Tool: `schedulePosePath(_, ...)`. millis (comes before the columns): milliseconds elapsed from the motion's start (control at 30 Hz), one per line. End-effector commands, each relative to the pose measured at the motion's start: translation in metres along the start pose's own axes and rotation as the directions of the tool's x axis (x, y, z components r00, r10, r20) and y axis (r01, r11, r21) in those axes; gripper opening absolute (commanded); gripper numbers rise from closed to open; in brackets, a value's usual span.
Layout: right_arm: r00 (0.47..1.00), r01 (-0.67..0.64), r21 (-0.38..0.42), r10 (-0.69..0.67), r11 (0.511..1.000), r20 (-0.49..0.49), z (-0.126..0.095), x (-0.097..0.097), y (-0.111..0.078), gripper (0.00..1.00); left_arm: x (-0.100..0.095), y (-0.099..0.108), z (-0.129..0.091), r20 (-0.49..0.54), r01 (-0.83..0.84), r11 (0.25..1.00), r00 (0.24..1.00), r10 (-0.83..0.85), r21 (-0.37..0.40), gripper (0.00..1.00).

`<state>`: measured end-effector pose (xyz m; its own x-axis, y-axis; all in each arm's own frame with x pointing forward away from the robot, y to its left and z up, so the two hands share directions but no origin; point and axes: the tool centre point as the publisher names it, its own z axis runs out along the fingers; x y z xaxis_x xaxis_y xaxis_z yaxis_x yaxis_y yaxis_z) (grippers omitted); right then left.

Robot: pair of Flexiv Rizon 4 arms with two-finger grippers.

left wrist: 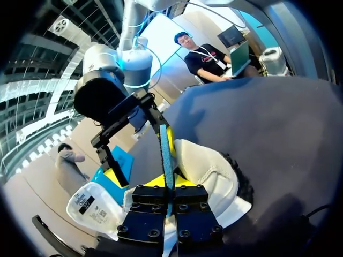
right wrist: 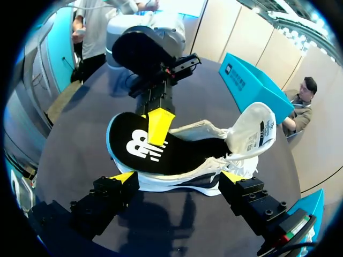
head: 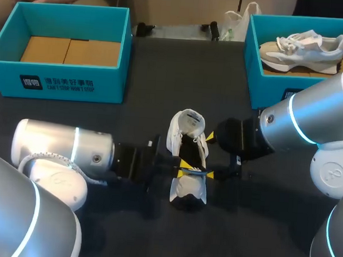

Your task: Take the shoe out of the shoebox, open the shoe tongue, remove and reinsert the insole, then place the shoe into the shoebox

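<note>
**Robot pinches insole over open sneaker**

A white mesh shoe [head: 189,130] lies on the dark table [head: 129,231], nearer the robot than the empty teal shoebox [head: 57,76], off to that box's right and well apart from it. The left gripper [left wrist: 167,184] is clamped on one end of the insole [right wrist: 177,152], a thin black sheet with a teal edge that rests across the shoe's mouth. The right gripper [right wrist: 178,178] has its fingers spread wide along the side of the sole, not pinching it. The insole looks light and floppy, likely to bend unless taken near an end. The shoe's knit upper seems soft, so the stiffer rubber sole and heel look the surer hold.
</note>
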<state>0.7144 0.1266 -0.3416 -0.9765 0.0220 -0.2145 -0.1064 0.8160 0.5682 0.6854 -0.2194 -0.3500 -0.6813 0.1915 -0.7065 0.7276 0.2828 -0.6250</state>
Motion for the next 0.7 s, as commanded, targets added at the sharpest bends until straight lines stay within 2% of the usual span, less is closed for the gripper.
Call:
schedulePosePath(33, 1.0, -0.001, 0.001, 0.001, 1.0, 0.002, 0.0, 0.001, 0.0, 1.0, -0.003, 0.009, 0.009, -0.01, -0.034, 0.999, 0.999, 0.034, -0.019, 0.0)
schedulePosePath(300, 1.0, -0.001, 0.001, 0.001, 1.0, 0.002, 0.0, 0.001, 0.0, 1.0, -0.011, 0.023, 0.001, 0.005, -0.05, 0.997, 0.999, 0.05, -0.056, 0.0)
schedulePosePath(467, 1.0, -0.001, 0.001, 0.001, 1.0, 0.002, 0.0, 0.001, 0.0, 1.0, -0.005, 0.016, -0.001, 0.014, -0.012, 0.999, 1.0, 0.012, -0.033, 0.0)
schedulePosePath(500, 1.0, -0.001, 0.001, 0.001, 1.0, 0.002, 0.0, 0.001, 0.0, 1.0, -0.004, 0.013, -0.002, 0.02, 0.001, 1.0, 1.0, 0.0, -0.022, 0.26)
schedulePosePath(533, 1.0, -0.001, 0.001, 0.001, 1.0, 0.002, 0.0, 0.001, 0.0, 1.0, -0.004, 0.01, -0.003, 0.024, 0.008, 1.0, 1.0, -0.008, -0.012, 0.42)
schedulePosePath(567, 1.0, -0.001, 0.001, 0.001, 1.0, 0.002, 0.0, 0.001, 0.0, 1.0, -0.004, 0.008, -0.004, 0.025, 0.006, 1.0, 1.0, -0.006, -0.011, 0.5)
schedulePosePath(700, 1.0, -0.001, 0.001, 0.001, 1.0, 0.002, 0.0, 0.001, 0.0, 1.0, -0.007, -0.003, -0.009, 0.042, 0.036, 0.999, 0.998, -0.038, 0.029, 0.45)
